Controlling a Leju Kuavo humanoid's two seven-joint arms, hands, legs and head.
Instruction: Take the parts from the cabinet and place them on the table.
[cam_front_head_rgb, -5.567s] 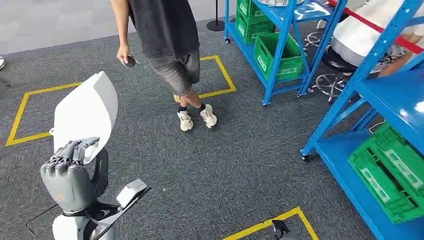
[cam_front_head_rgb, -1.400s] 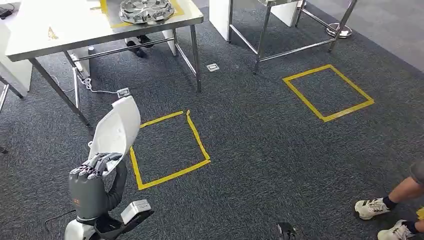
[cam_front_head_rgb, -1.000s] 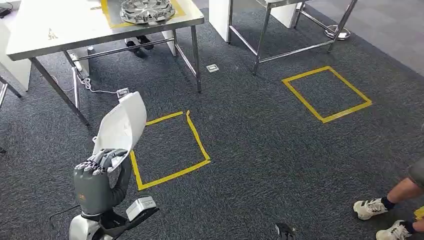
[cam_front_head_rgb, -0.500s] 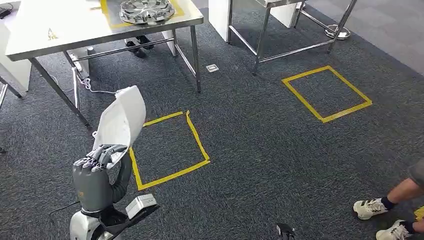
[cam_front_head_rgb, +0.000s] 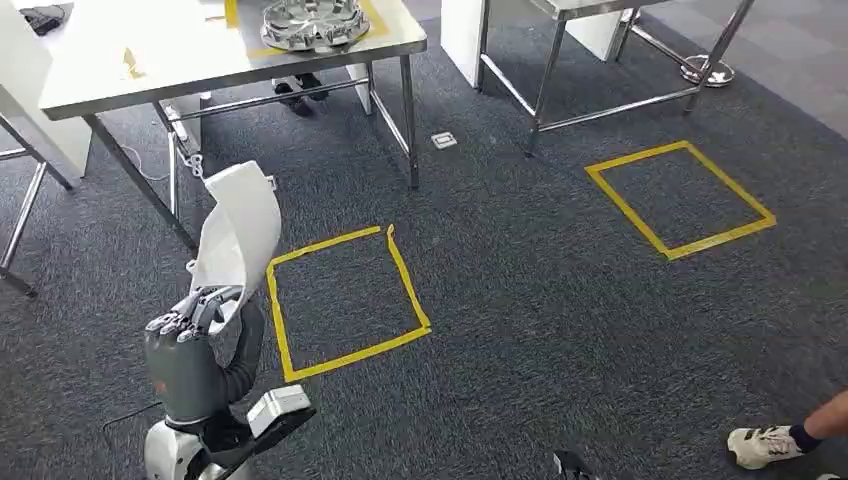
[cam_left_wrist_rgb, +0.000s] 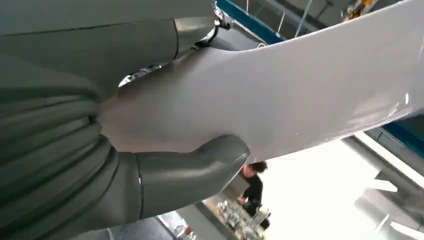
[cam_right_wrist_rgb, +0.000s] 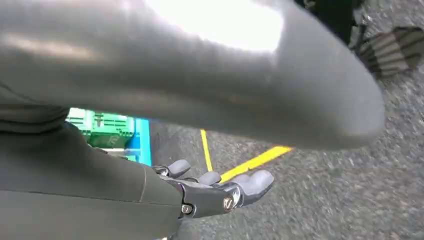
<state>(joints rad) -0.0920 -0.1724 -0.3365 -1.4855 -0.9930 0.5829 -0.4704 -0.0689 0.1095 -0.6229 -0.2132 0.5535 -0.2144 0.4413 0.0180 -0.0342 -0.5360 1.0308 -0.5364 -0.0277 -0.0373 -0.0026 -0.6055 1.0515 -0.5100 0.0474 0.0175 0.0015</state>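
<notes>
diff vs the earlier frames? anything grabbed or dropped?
The robot turned: the blue shelving and green crates left the head view, and the steel table with a silver wheel cover came in, sliding slightly to the right over the last second. Nothing was grabbed or dropped. The left hand still grips the white panel; the right hand stays empty.

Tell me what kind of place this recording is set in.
Probably an indoor robot test area or workshop: grey carpet marked with yellow tape squares, steel-legged work tables, one bearing a silver wheel cover. The left hand holds a white panel.
</notes>
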